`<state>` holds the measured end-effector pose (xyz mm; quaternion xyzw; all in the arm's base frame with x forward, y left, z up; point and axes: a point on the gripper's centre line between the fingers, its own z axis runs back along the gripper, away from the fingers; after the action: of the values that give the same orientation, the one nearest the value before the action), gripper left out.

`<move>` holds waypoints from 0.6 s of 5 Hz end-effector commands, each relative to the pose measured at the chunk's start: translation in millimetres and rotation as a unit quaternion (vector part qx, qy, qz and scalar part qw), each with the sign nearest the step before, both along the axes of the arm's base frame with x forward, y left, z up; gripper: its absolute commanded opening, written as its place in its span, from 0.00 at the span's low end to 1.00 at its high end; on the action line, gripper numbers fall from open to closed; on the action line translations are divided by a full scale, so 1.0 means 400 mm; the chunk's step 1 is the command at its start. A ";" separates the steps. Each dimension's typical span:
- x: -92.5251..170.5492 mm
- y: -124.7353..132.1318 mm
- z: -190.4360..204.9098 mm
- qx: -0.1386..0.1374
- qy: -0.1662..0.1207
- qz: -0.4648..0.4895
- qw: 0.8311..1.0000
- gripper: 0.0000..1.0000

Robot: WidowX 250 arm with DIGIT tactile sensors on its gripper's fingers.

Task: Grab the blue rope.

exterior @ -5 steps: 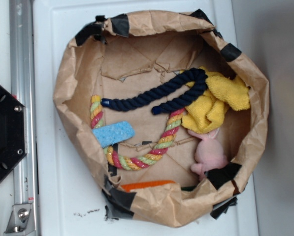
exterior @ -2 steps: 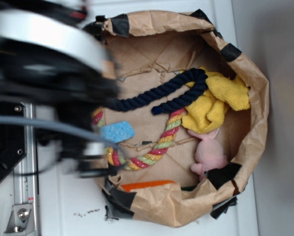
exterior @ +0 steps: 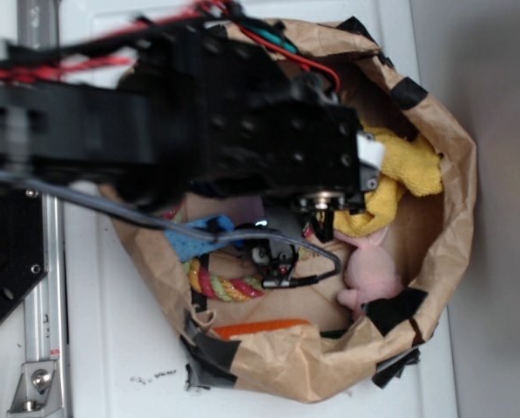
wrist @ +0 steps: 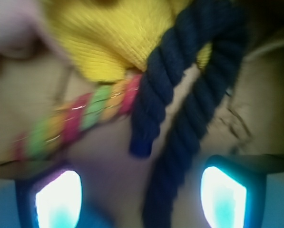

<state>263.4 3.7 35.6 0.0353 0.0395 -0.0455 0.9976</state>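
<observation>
My arm fills the upper left of the exterior view, hanging over the brown paper bag that sits on the white counter. Inside it, the yellow cloth lies toward three o'clock and the pink soft toy toward five. The striped rope runs from the cloth toward eight o'clock in my wrist view. The blue rope lies on the bag floor, bent double, its two strands running from one o'clock down between my fingertips. My claw is released, jaws spread wide, holding nothing. The rope looks soft, light and floppy, with a grippy twist; I judge the longer strand, centred between my jaws, the best hold.
</observation>
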 end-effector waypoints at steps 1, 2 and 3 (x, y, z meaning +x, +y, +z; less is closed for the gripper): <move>-0.027 0.060 -0.085 0.019 0.013 -0.024 0.999 1.00; -0.021 0.076 -0.090 0.026 0.015 -0.004 1.000 0.00; -0.021 0.135 -0.065 0.030 0.000 0.032 0.999 0.00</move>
<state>261.3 44.3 11.9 0.0569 0.0467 -0.0288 0.9969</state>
